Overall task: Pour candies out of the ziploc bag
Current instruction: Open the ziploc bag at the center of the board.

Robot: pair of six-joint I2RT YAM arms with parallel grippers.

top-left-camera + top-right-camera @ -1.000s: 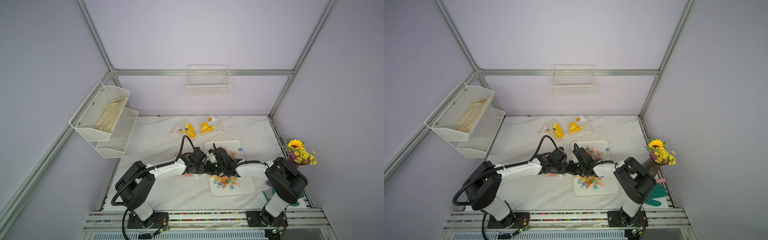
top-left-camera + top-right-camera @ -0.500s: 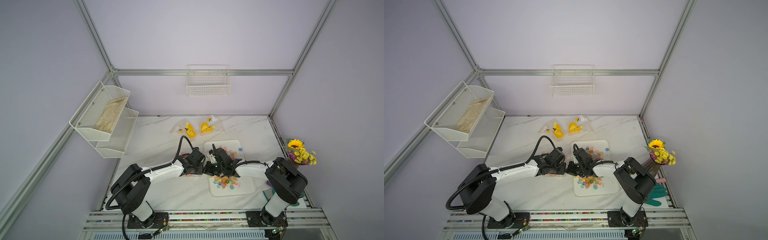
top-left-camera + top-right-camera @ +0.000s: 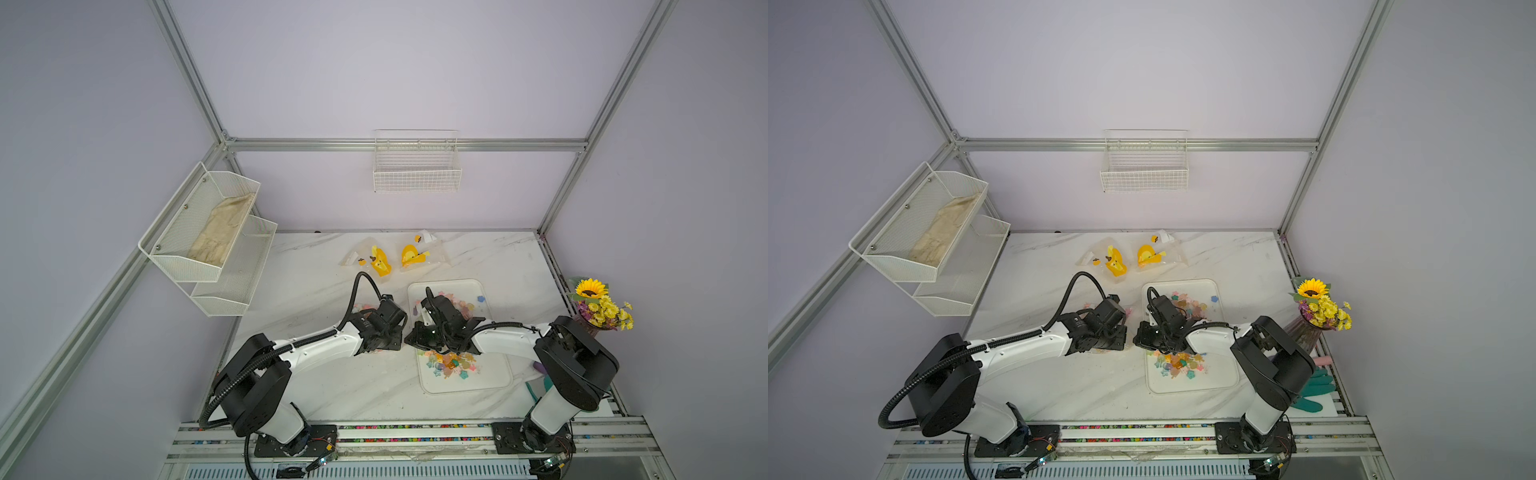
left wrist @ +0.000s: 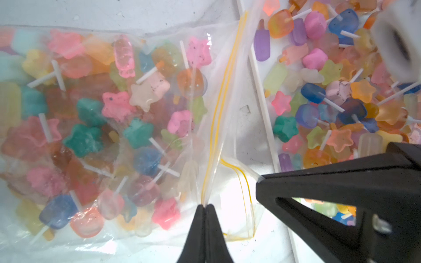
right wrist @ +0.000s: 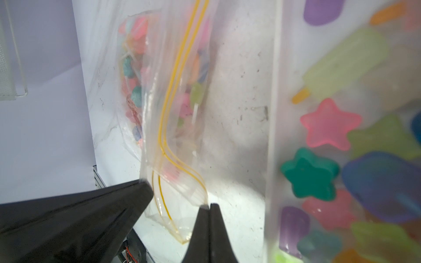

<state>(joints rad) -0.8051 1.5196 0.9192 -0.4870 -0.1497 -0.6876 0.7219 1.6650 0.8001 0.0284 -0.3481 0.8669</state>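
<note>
The clear ziploc bag (image 4: 173,57) lies on the marble table beside the white tray (image 3: 494,384), packed with candies (image 4: 91,127) in pink, green, blue and orange. More candies (image 4: 330,91) lie loose in the tray (image 4: 262,98), in two heaps in both top views (image 3: 451,365) (image 3: 1179,365). My left gripper (image 4: 205,206) is shut on the bag's yellow-striped zipper edge. My right gripper (image 5: 208,205) is shut on the other lip, and the mouth gapes at that corner. In both top views the two grippers (image 3: 397,336) (image 3: 413,338) meet tip to tip at the tray's left rim, hiding most of the bag.
Two clear bags with yellow duck toys (image 3: 380,262) (image 3: 413,255) lie behind the tray. A flower bouquet (image 3: 600,307) stands at the right edge, with a green glove (image 3: 1316,390) near it. A wire shelf (image 3: 208,237) hangs on the left wall and a basket (image 3: 417,166) on the back wall.
The left arm has shifted slightly at its elbow. Both grippers stay shut on the bag's mouth at the same spot.
</note>
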